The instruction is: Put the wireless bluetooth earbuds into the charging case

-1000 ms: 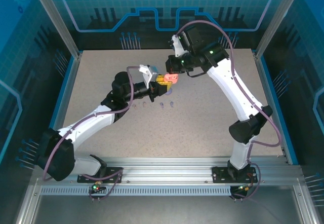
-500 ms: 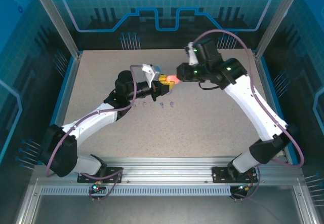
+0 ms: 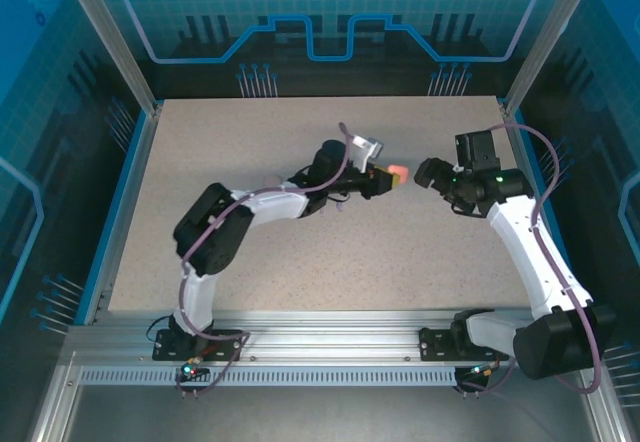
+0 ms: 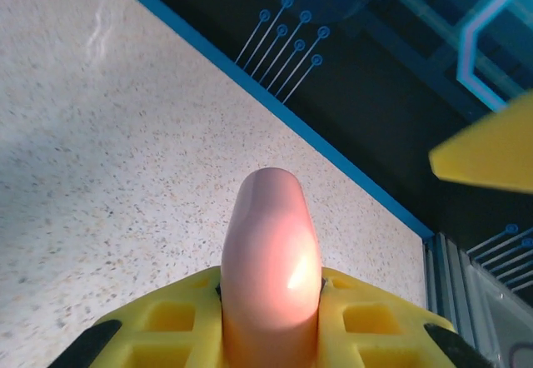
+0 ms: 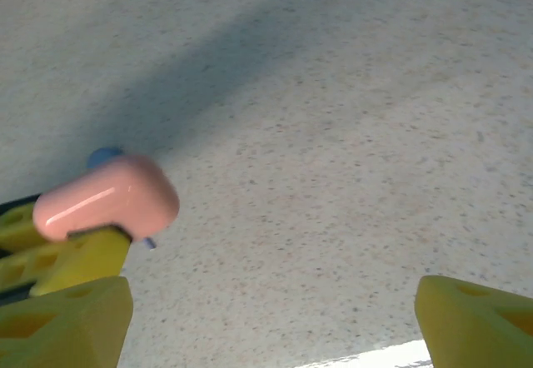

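A pale pink charging case (image 3: 397, 174) is held off the table, lid closed, with my left gripper (image 3: 384, 178) shut on it. In the left wrist view the case (image 4: 271, 256) rises between the yellow fingers (image 4: 166, 322). My right gripper (image 3: 424, 174) hovers just right of the case, open and empty, a small gap away. In the right wrist view its yellow fingers (image 5: 71, 318) stand wide apart, and the case (image 5: 108, 197) sits at the left. A small purple earbud shows on the table just below the left arm; a tiny bluish speck (image 5: 148, 242) under the case is too small to identify.
The speckled tabletop (image 3: 300, 262) has a blue rim (image 4: 333, 147) and dark enclosure walls beyond it. A yellow fingertip of the right gripper (image 4: 491, 156) reaches into the left wrist view at upper right.
The left arm has swung right, carrying the pink case past the table's middle. The right gripper has drawn back to the right and now stands apart from the case.
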Motion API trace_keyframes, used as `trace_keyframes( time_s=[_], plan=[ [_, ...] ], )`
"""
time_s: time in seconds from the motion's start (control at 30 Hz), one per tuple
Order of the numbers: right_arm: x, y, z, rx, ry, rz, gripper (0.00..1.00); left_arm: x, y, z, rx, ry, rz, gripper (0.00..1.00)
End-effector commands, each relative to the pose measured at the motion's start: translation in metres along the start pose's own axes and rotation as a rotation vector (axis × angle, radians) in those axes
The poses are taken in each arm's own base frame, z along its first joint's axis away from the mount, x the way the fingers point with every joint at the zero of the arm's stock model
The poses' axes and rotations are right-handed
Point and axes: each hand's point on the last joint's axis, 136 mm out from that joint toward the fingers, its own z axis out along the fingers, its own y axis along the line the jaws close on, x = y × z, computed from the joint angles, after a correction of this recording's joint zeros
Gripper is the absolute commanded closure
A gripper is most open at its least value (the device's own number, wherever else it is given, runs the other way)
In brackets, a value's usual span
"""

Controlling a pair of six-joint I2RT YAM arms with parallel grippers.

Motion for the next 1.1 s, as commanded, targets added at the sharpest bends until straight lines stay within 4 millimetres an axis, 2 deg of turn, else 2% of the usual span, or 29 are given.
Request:
trace_keyframes(
  time_s=[0.0, 0.13, 0.23, 0.33, 0.43, 0.6, 0.73, 0.87, 1.07],
  plan=[
    [-0.013, -0.008, -0.003, -0.003, -0.066, 0.034, 0.09, 0.002, 0.006, 0.035, -0.028, 0.049, -0.143, 1.0],
    [-0.016, -0.016, 0.001, 0.013, -0.07, 0.052, 0.08, 0.021, 0.024, 0.073, -0.057, 0.121, -0.244, 1.0],
    [-0.018, -0.018, 0.004, 0.015, -0.067, 0.062, 0.08, 0.036, 0.038, 0.093, -0.092, 0.174, -0.306, 1.0],
    [-0.02, -0.018, 0.005, 0.014, -0.066, 0.066, 0.08, 0.049, 0.05, 0.105, -0.132, 0.229, -0.355, 1.0],
    [-0.022, -0.017, 0.006, 0.008, -0.065, 0.069, 0.07, 0.059, 0.058, 0.114, -0.17, 0.281, -0.383, 0.95],
    [-0.026, -0.015, 0.004, 0.004, -0.064, 0.071, 0.07, 0.072, 0.069, 0.121, -0.244, 0.366, -0.406, 0.76],
    [-0.028, -0.013, 0.002, -0.005, -0.069, 0.074, 0.06, 0.085, 0.081, 0.12, -0.315, 0.427, -0.408, 0.63],
    [-0.031, -0.012, -0.002, -0.009, -0.073, 0.082, 0.0, 0.085, 0.083, 0.117, -0.346, 0.443, -0.398, 0.52],
    [-0.035, -0.01, -0.009, -0.006, -0.079, 0.091, 0.0, 0.068, 0.076, 0.106, -0.368, 0.437, -0.34, 0.47]
  ],
)
